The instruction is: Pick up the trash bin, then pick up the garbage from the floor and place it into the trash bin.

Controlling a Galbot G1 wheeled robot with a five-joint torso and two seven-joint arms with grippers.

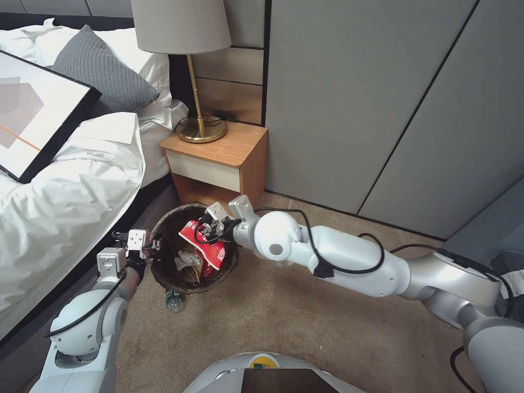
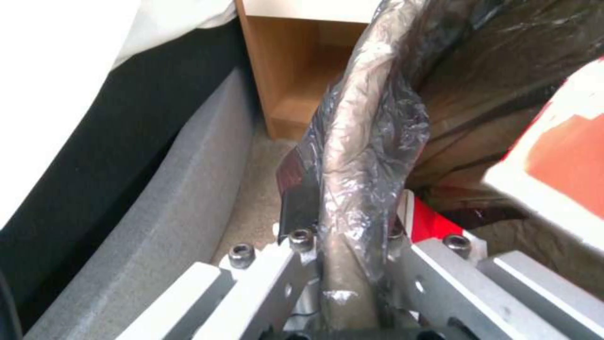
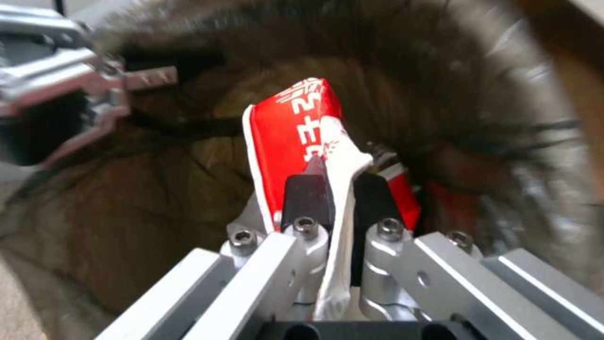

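Note:
The trash bin [image 1: 185, 207], lined with a dark bag, is held just above the floor [image 1: 284, 322] beside the bed. My left gripper [image 1: 146, 244] is shut on its rim [image 2: 358, 156], the bag pinched between the fingers. My right gripper [image 1: 212, 228] hangs over the bin's mouth, shut on a red-and-white wrapper [image 1: 206, 245] that dangles into the bin. In the right wrist view the wrapper [image 3: 289, 127] sticks out from between the black pads [image 3: 307, 196]. A white tissue wad [image 1: 185, 261] and brown paper lie inside. A small plastic bottle [image 1: 173, 299] lies on the carpet below the bin.
A wooden nightstand [image 1: 218, 158] with a brass lamp [image 1: 191, 65] stands right behind the bin. The bed [image 1: 65, 191] with white covers runs along the left. Grey wall panels [image 1: 382, 98] close off the back, and open carpet lies to the right.

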